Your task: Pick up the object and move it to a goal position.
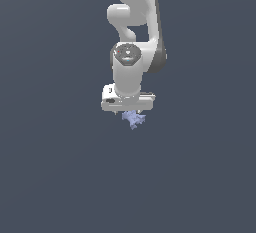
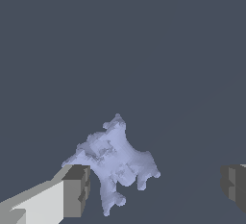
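The object [image 1: 133, 119] is a small pale lavender-blue lump with stubby prongs, showing just below the white hand of the arm in the exterior view. In the wrist view the object [image 2: 114, 163] lies between the two grey fingertips, close against one fingertip [image 2: 77, 190] and well apart from the other [image 2: 235, 185]. My gripper [image 2: 156, 189] is open, its jaws set much wider than the lump. In the exterior view small fingertips show below the white hand, one on each side near the object.
A plain dark grey-blue surface fills both views. The white arm [image 1: 132, 37] rises from the hand toward the top of the exterior view.
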`<state>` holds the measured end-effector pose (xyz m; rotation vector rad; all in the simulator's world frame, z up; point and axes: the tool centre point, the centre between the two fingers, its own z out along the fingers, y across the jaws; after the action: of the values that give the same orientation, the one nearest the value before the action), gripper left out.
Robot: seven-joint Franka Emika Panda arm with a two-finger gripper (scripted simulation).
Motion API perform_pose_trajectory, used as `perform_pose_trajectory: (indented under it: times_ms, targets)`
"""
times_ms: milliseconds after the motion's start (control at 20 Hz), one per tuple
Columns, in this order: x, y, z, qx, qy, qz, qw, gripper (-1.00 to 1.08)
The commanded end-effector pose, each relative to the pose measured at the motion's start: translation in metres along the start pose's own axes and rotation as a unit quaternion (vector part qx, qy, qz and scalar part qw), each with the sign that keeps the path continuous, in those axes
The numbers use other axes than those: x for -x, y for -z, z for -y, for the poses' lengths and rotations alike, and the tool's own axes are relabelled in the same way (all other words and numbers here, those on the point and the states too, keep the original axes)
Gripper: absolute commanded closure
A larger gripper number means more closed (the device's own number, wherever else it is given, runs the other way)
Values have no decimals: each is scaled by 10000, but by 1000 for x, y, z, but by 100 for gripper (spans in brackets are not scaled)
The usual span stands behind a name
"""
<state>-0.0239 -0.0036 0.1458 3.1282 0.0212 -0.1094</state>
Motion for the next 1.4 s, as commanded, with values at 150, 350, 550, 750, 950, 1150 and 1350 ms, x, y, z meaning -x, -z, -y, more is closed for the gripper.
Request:
perform_pose_trajectory:
  times_ms: [150,350,550,750,950,1150,1350]
  targets:
    - [-1,1,-1,8,19,-12,10000,-60]
    - [-3,3,-3,23,54,-35,10000,-60]
    - [-3,3,-3,25,36,-25,10000,-60]
    - [-4,1,-2,42,-53,28,10000,-60]
    - [-6,-3,1,78,-220,126,9996,-60]
    - [-8,-9,4,144,-468,267,9984,-60]
    - [-10,-16,8,253,-801,448,9955,-60]
